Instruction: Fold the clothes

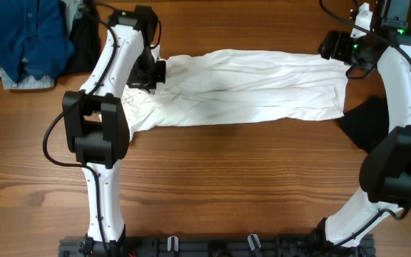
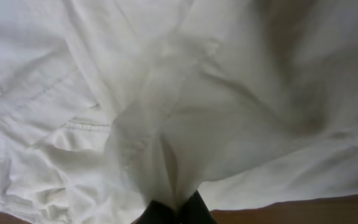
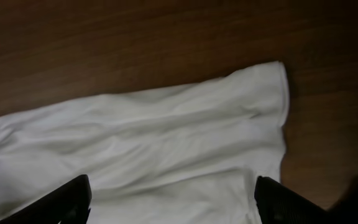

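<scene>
Left claw [image 2: 173, 210] tight on white garment [image 1: 248, 86], right claw [image 3: 176, 200] wide apart above it, brown wooden table [image 1: 227, 178] beneath.

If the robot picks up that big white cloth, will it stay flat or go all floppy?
Probably floppy: the white cloth lies wrinkled, and it bunches into soft folds where the left claw pinches it. It looks thin, so likely light. It should drape, not roll.

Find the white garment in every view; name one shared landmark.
Overhead: white garment spread across the upper centre.
Left wrist: white garment fills nearly the frame, bunched into the left tool.
Right wrist: white garment covers the lower half, corner upper right.
Shared landmark: wooden table beside its edge.
</scene>
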Motion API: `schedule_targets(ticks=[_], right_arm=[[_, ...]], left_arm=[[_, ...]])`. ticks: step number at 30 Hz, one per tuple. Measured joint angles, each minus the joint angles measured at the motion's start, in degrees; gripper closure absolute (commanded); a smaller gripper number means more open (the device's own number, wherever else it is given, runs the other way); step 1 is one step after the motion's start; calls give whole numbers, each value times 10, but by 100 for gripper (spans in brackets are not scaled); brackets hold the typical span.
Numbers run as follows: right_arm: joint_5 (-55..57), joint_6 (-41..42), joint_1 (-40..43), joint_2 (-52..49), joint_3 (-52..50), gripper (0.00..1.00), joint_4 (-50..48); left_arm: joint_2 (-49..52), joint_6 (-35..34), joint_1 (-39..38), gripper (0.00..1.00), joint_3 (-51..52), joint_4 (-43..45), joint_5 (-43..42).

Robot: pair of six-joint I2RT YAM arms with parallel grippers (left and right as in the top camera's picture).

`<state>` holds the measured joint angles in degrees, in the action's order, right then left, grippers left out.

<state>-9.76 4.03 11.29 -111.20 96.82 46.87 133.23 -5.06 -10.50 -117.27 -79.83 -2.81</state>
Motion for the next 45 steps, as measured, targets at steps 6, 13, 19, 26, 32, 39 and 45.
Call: schedule_targets(ticks=[6,13,19,26,32,39,45], right_arm=[[93,9,0,-67,0,18,-80],[133,49,5,-118,-1,24,-157],[143,67,22,-134,-1,25,-185],[143,73,35,-185,-1,26,-199],[142,89,35,-204,-1,36,-224],[141,104,35,-204,-1,73,-252],[139,107,35,-209,-1,92,-264]], left_arm=[[0,0,0,96,16,23,0],[0,0,0,96,17,32,0],[0,0,0,96,17,36,0],[0,0,0,96,17,38,0],[0,0,0,96,17,38,0],[0,0,0,96,17,41,0],[0,0,0,96,17,47,0]])
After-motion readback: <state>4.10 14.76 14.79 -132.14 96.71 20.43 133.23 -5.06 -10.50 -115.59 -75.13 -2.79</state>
